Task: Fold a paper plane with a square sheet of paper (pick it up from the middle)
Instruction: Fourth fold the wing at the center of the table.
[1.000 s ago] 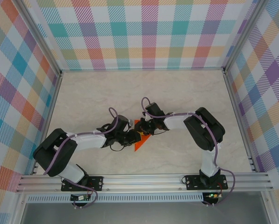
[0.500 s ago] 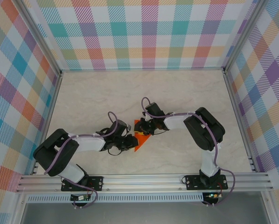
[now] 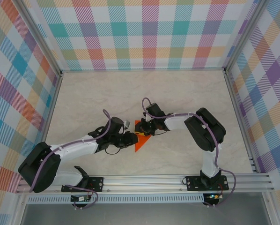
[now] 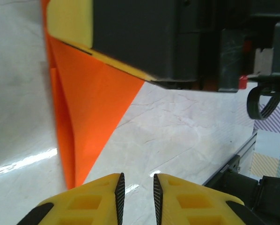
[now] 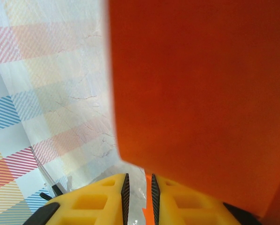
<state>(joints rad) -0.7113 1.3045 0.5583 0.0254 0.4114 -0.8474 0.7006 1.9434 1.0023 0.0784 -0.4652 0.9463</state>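
You see the paper plane (image 3: 140, 143) above the marble table (image 3: 187, 93), a little beyond the middle of the front rail (image 3: 144, 180), with its tip pointing toward that rail. Your right gripper (image 3: 143, 130) is part open at the end far from the rail (an orange sliver shows between its fingers (image 5: 177, 206)). Your left gripper (image 3: 132, 139) stands just left of the plane, equally far from the rail. Its fingers are part open with nothing between.
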